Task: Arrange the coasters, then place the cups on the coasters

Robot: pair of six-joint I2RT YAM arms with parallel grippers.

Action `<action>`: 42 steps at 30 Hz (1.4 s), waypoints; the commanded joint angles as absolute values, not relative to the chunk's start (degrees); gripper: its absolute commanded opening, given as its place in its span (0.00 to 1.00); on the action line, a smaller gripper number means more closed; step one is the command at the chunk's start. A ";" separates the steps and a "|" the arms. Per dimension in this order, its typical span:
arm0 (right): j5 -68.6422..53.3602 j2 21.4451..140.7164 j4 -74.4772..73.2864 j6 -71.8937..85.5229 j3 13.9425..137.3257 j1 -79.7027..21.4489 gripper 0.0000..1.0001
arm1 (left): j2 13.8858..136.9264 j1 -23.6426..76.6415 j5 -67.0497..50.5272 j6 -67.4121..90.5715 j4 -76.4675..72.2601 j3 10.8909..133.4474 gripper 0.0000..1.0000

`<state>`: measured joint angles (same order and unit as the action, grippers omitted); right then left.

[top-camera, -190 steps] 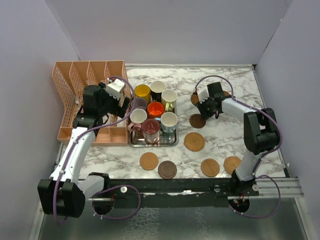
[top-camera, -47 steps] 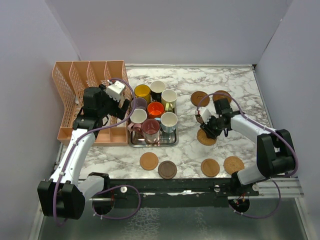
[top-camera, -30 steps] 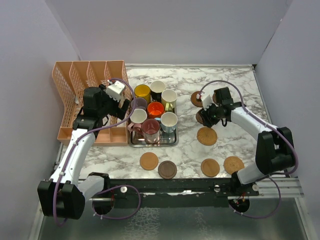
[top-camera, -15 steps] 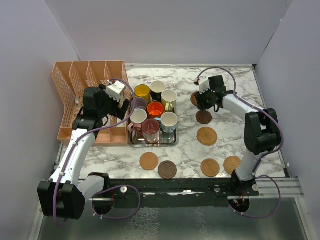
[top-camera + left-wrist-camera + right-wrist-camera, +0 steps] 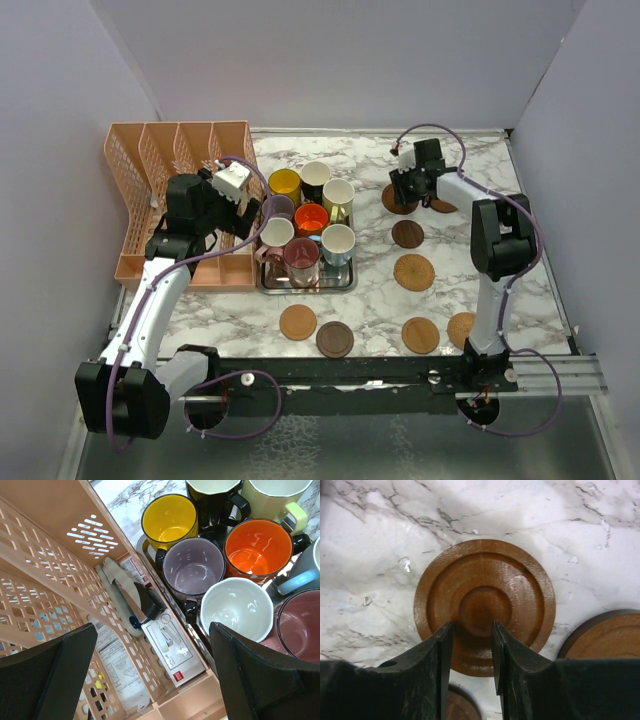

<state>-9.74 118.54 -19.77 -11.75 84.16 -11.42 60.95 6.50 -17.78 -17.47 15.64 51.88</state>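
Right claw (image 5: 468, 630) hangs with its fingers a little apart, holding nothing, over the brown ringed wooden coaster (image 5: 485, 575) that lies flat on the white marble counter (image 5: 370, 545). To lift it well, I think the tips must catch the rim squarely.

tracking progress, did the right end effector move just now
yes, the right end effector moved away from the tan round cork coaster, toward the back wall
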 commanded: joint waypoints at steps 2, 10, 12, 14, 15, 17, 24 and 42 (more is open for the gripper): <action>-13.28 121.61 -20.79 -10.79 87.39 -9.85 0.36 | 60.15 6.75 -19.03 -17.70 15.79 51.86 0.99; -13.25 125.71 -22.46 -10.50 90.76 -9.73 0.36 | 60.56 6.75 -18.98 -17.76 15.81 51.94 0.99; -12.61 126.76 -22.53 -10.25 91.80 -9.76 0.35 | 60.64 6.72 -18.89 -17.83 15.82 51.99 0.99; -11.56 127.78 -22.43 -10.05 92.79 -9.76 0.35 | 60.64 6.77 -18.89 -17.77 15.89 52.05 0.99; -11.06 128.32 -22.41 -10.02 93.29 -9.76 0.34 | 60.72 6.77 -18.83 -17.76 15.88 52.06 0.99; -10.01 129.15 -22.54 -10.02 94.27 -9.76 0.34 | 60.73 6.77 -18.80 -17.76 15.82 52.13 0.99; -10.41 131.61 -23.19 -10.31 97.08 -9.22 0.34 | 60.93 6.75 -18.72 -17.86 15.93 52.14 0.99; -21.67 119.71 -27.02 -13.52 93.37 0.51 0.40 | 60.83 6.75 -19.57 -17.91 15.84 51.86 0.99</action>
<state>-18.41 124.99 -24.91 -11.27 95.66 -2.92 60.97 6.50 -17.78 -17.52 15.64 51.88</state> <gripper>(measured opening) 0.395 0.991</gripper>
